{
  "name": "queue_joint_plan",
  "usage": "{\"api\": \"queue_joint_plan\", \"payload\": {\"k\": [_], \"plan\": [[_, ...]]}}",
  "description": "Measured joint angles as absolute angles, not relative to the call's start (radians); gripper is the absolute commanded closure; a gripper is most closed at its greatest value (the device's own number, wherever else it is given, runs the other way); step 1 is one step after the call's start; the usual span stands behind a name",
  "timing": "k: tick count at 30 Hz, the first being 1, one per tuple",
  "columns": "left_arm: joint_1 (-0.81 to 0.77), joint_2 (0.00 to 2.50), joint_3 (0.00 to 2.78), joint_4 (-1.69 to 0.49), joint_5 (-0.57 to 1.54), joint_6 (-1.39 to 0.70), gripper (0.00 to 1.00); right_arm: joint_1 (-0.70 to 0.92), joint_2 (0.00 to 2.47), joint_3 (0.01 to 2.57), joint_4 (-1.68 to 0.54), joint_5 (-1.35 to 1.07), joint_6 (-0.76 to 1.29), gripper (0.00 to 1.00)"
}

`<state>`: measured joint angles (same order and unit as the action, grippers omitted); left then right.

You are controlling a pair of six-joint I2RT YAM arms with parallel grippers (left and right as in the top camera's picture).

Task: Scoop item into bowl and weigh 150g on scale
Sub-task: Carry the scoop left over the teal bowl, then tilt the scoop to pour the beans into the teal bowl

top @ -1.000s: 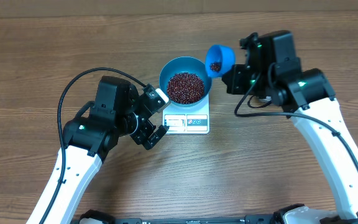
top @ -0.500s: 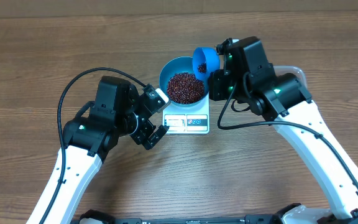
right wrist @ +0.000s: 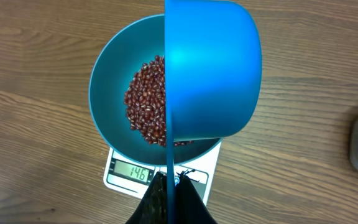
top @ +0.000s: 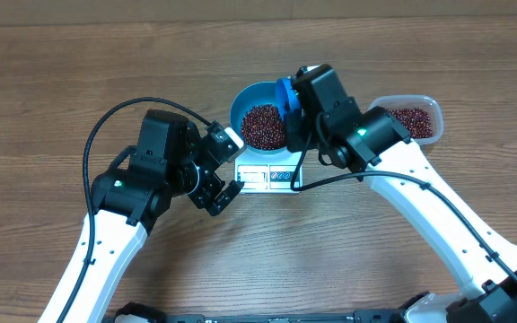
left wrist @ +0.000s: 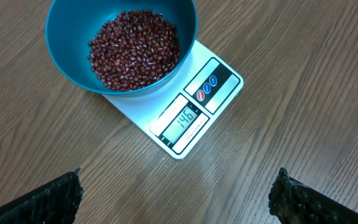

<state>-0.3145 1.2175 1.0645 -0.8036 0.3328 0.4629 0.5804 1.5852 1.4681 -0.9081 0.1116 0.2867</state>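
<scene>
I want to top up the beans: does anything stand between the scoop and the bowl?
Nothing visible does. The right gripper holds the scoop tipped directly over the open bowl on the scale; the left gripper hovers open off to one side.

**Bowl, beans and scale.** A round teal-blue bowl [left wrist: 64,59] stands upright on the rear part of the scale [left wrist: 191,115], covering most of its platform. A loose heap of small, oval, dark red-brown beans [left wrist: 135,50] fills the bowl's bottom; the upper wall stays bare. The scale is white, flat and square, and lies on the wooden surface [left wrist: 303,93]. Its front strip, clear of the bowl, shows a display reading 146 beside small round buttons.
</scene>
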Motion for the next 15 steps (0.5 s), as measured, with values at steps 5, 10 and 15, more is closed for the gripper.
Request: {"api": "queue_joint_plan", "payload": {"k": [5,10,15], "plan": [[-0.315,1.217,1.065,-0.804,0.333,0.463,0.01,0.617,1.585,1.468,-0.920,0.170,0.278,0.96],[-0.315,1.217,1.065,-0.804,0.333,0.463,0.01,0.643,1.585,1.468,-0.924,0.221,0.253,0.96],[-0.315,1.217,1.065,-0.804,0.333,0.463,0.01,0.650,1.585,1.468,-0.927,0.249,0.228,0.96]]}}
